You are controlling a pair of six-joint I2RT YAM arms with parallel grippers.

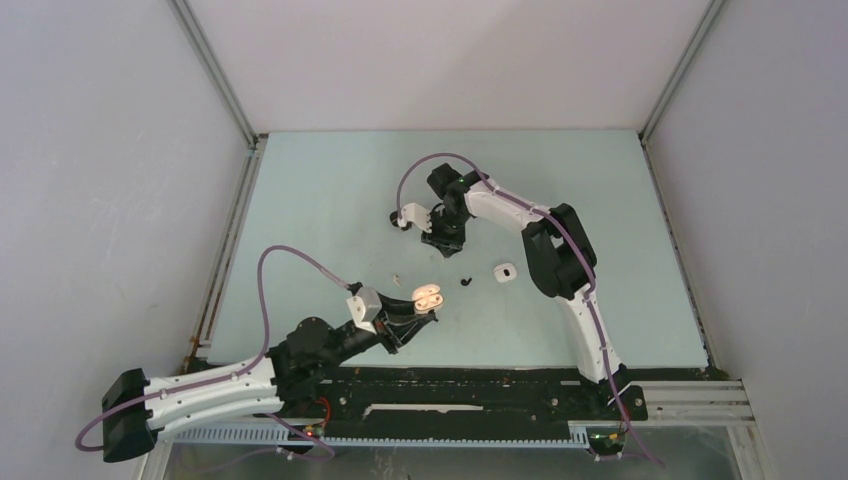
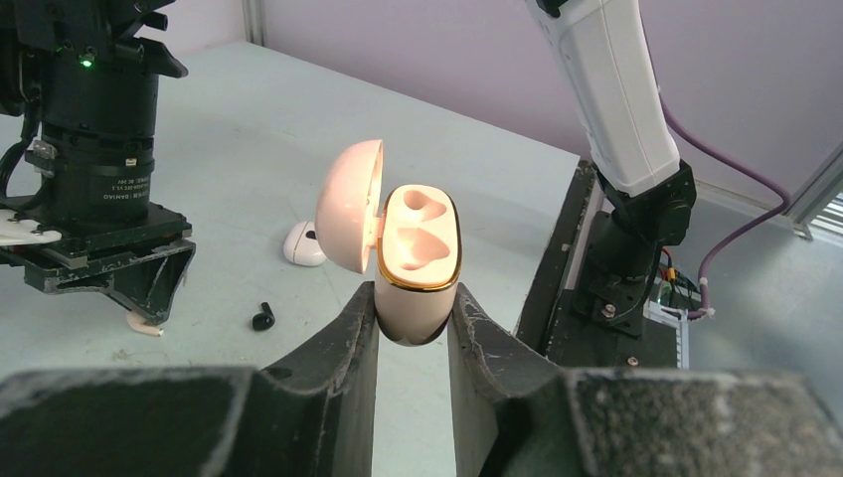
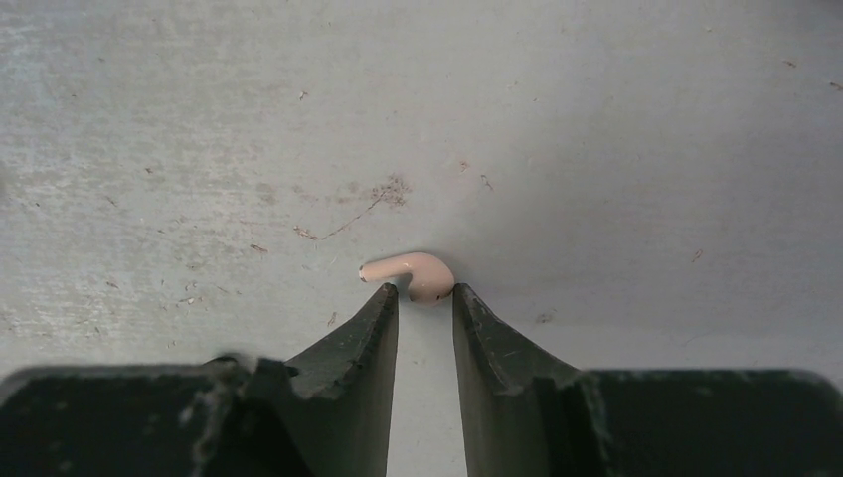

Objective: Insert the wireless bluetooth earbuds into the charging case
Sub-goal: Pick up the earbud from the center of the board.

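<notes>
- the pale green surface [image 1: 330,200] carries everything, with grey walls on three sides
- the right arm [image 1: 560,250] reaches towards the middle of the surface and bends down at the wrist
- the left arm [image 1: 220,385] lies low along the near edge and points inward
- the left claw [image 2: 414,318] is clamped on the lower body of the charging case [image 2: 420,238]
- the charging case is pinkish with a gold rim and held upright; its lid [image 2: 350,214] is swung open to the left, and both moulded wells are bare
- the right claw [image 3: 425,303] is part open, its tips around but not yet gripping the head of the pale pink earbud [image 3: 422,273]
- a white case [image 1: 505,271] lies on the surface between the two arms, apart from both claws
- the pale pink earbud's stem points left, down at the surface; i cannot tell whether it is lifted
- the black earbud [image 1: 464,281] lies loose on the surface, just left of the white case
</notes>
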